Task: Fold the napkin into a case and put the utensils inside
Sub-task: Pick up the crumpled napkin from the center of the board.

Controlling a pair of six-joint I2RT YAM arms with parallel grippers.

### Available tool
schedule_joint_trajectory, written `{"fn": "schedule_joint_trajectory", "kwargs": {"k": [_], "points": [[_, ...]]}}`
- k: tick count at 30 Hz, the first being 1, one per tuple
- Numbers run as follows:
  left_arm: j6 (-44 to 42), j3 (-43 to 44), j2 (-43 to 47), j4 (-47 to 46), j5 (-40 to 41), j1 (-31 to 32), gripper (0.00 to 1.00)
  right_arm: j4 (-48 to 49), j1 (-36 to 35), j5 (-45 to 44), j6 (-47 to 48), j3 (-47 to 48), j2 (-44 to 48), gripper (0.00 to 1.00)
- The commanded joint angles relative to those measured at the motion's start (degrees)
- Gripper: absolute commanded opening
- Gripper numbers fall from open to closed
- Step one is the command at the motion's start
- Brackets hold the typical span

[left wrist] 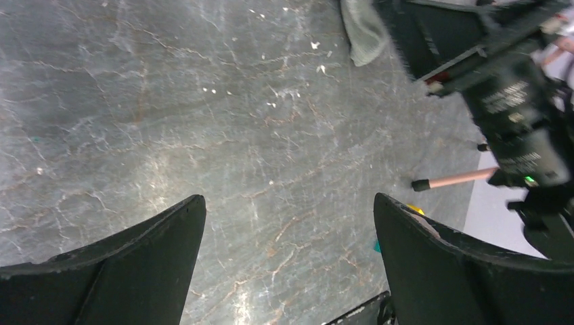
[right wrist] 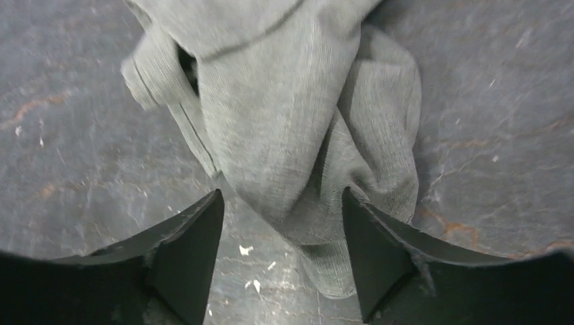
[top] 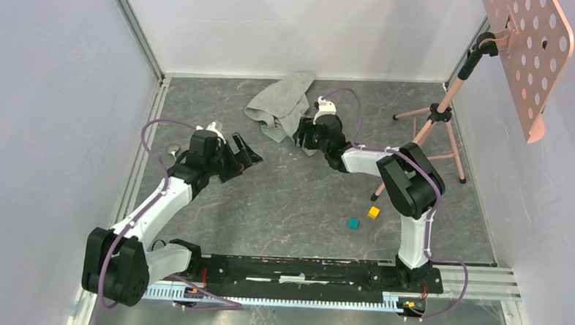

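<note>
At the table's far side, top view: napkin (top: 281,103) lies crumpled in a heap near the back wall.
Right gripper (top: 301,138), top view: at the near end of the napkin; its fingers are in sight, partly open.
Left gripper (top: 245,151), top view: fingers spread wide with nothing between them, over bare table (top: 290,199), well apart from the napkin.
Utensil (top: 173,149), top view: a small round silver piece at the left edge, beside the left arm; its rounded bowl shows it is a spoon.
Cubes, top view: yellow cube (top: 374,212) and teal cube (top: 353,223) near each other, beside the right arm.
Tripod (top: 433,117), top view: far right, carrying a perforated pink board (top: 527,52).
Left wrist view: left gripper (left wrist: 290,210) wide apart over bare table; a napkin corner (left wrist: 362,30) at the top edge; right arm (left wrist: 518,115) on the right.
Right wrist view: right gripper (right wrist: 281,203) stands apart, unpinched; the napkin's (right wrist: 298,122) bunched end lies between the fingers, reaching one fingertip (right wrist: 355,210).
</note>
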State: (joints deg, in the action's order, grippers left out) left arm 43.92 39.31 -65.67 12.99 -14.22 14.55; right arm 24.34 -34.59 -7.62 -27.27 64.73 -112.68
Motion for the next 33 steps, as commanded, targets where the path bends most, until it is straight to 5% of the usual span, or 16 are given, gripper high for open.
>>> {"fn": "schedule_joint_trajectory", "kwargs": {"k": [1, 6, 12, 19, 23, 29, 33], "points": [[2.9, -0.8, 5.7, -0.7, -1.6, 1.0, 1.00, -0.2, -0.1, 11.7, -1.4, 2.0, -2.1, 0.67], [2.0, -1.4, 15.9, 8.2, -0.8, 1.4, 1.00, -3.1, 0.0, 8.5, 2.1, 3.3, -2.6, 0.54], [1.3, -1.1, 30.7, 20.6, 1.1, 1.4, 1.00, -7.4, -1.0, 14.1, 3.8, 3.5, -1.8, 0.17], [0.1, 0.8, 34.1, 26.1, -0.6, 1.3, 1.00, -9.5, -9.1, 18.8, 6.4, -14.0, 16.4, 0.15], [-1.5, 2.1, 29.9, 25.2, -2.2, 1.4, 1.00, -9.8, -14.8, 18.5, 6.3, -27.5, 26.8, 0.19], [-6.8, 6.4, 17.3, 23.6, -7.3, 2.2, 1.00, -19.7, -15.2, 12.9, 9.2, -31.0, 37.1, 0.68], [-7.0, 7.2, 11.8, 19.3, -4.3, 7.1, 1.00, -24.2, -9.0, 0.7, 7.0, -25.9, 41.5, 0.87]]}}
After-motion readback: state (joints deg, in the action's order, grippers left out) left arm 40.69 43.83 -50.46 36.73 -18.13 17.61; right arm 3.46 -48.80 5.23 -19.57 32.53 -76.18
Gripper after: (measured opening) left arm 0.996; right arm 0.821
